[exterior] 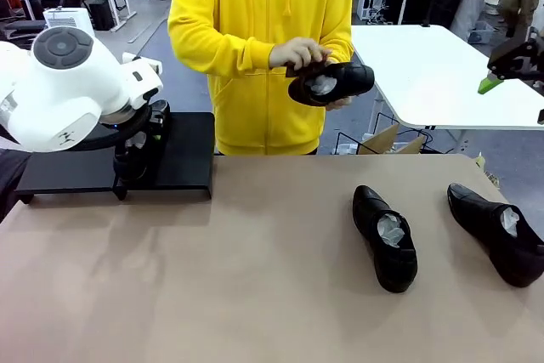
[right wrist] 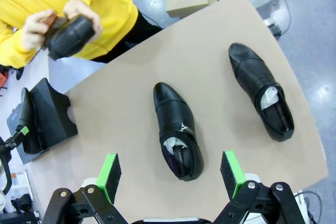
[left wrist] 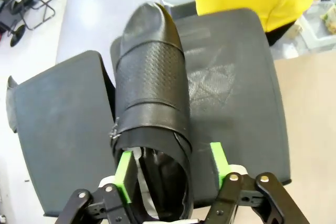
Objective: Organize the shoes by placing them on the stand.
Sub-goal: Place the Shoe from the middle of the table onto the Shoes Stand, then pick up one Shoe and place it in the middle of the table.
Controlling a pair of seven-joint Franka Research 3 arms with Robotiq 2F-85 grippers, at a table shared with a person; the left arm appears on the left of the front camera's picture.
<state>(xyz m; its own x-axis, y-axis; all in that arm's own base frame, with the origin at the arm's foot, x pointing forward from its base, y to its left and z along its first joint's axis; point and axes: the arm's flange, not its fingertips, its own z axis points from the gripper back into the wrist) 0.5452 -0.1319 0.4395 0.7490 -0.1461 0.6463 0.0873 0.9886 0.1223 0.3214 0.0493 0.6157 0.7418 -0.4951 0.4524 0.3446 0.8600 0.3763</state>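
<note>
Tan tabletop [exterior: 212,278] in an open lab, white tables [exterior: 425,74] behind.

Far left: the stand [exterior: 183,155], with first shoe [left wrist: 152,93] lying along it, toe away from the left gripper [left wrist: 171,169]. Straddles the heel with jaws spread, right pad clear of the leather; cannot resolve contact at the left pad. Reads as placement made, release in hand.

Centre: second shoe [exterior: 331,82] held off the table in the person's hands [exterior: 297,55], so not available to either arm.

Right: third shoe [exterior: 387,240] and fourth shoe [exterior: 501,235] on the tabletop, apart, awaiting pickup. Hovers over them with right gripper [right wrist: 170,174] jaws wide and empty, placed for the next pick.
</note>
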